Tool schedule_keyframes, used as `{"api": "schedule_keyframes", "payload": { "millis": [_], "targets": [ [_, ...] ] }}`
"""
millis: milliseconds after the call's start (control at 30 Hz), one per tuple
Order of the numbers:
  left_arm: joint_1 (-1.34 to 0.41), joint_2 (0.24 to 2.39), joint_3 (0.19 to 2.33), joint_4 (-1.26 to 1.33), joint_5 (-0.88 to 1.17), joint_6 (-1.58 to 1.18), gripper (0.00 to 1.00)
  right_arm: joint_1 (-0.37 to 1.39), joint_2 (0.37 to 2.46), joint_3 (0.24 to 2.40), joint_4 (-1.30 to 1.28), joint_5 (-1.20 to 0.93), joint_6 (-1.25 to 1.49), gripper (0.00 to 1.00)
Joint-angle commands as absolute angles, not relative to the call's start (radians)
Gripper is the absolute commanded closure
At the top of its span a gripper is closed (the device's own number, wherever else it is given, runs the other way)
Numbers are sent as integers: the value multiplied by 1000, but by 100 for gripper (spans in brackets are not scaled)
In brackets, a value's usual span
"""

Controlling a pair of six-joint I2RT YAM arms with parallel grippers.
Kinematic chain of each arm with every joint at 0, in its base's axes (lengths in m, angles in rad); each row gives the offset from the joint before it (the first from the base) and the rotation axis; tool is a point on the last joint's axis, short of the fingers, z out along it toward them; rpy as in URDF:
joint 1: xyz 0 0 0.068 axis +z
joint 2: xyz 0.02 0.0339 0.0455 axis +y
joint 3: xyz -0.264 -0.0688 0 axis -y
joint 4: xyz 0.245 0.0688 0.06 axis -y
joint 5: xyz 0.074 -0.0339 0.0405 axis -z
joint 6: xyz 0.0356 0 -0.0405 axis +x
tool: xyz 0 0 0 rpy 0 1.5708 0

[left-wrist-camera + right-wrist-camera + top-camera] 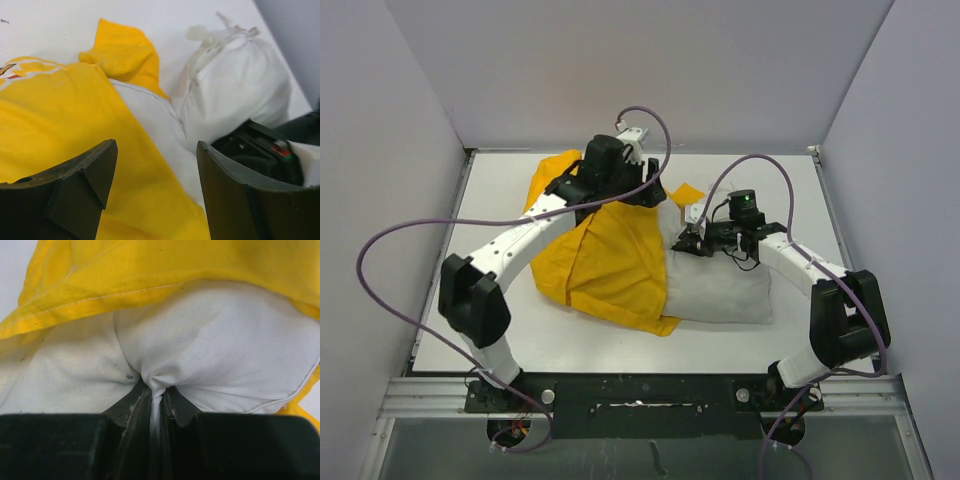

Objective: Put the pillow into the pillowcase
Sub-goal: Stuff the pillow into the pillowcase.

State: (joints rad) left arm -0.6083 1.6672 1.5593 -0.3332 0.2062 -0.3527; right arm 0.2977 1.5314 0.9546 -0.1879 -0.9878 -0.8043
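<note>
Clamping right claw (pixel 157 390) shut on a pinched fold of soft, plump white fabric pillow (pixel 720 290), lying partly inside bright yellow printed cloth pillowcase (pixel 610 265); hovering left claw (pixel 155 165) open, empty. Judging light, limp: pinching bunched folds suits.

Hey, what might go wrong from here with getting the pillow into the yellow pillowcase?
1. The right gripper pinches only a thin fold of the pillow; that fold may slip free under a push.
2. The left gripper is open, holding nothing, so the pillowcase may slide along with the pillow instead of swallowing it.
</note>
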Motion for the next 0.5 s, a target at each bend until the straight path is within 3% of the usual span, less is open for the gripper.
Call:
{"api": "schedule_keyframes", "payload": {
  "millis": [0,167,267,333,400,433,467],
  "targets": [
    [-637,1820,1752,-519,78,-289,37,307,1546,924,-333,-1031,-778,100],
    [-643,1943,1877,-621,-31,-241,42,308,1547,923,-338,-1039,-779,100],
    [-644,1994,1940,-677,-52,-212,50,307,1543,926,-341,-1037,-782,100],
    [-641,2014,1973,-698,-28,-204,66,308,1542,927,-341,-1037,-782,100],
    [-640,2026,1995,-706,6,-206,91,307,1541,928,-341,-1036,-781,100],
    [-639,2028,2008,-708,20,-210,100,307,1541,929,-341,-1034,-780,100],
    [-640,2029,2022,-708,33,-213,100,306,1540,930,-338,-1030,-774,100]
  ]
}}
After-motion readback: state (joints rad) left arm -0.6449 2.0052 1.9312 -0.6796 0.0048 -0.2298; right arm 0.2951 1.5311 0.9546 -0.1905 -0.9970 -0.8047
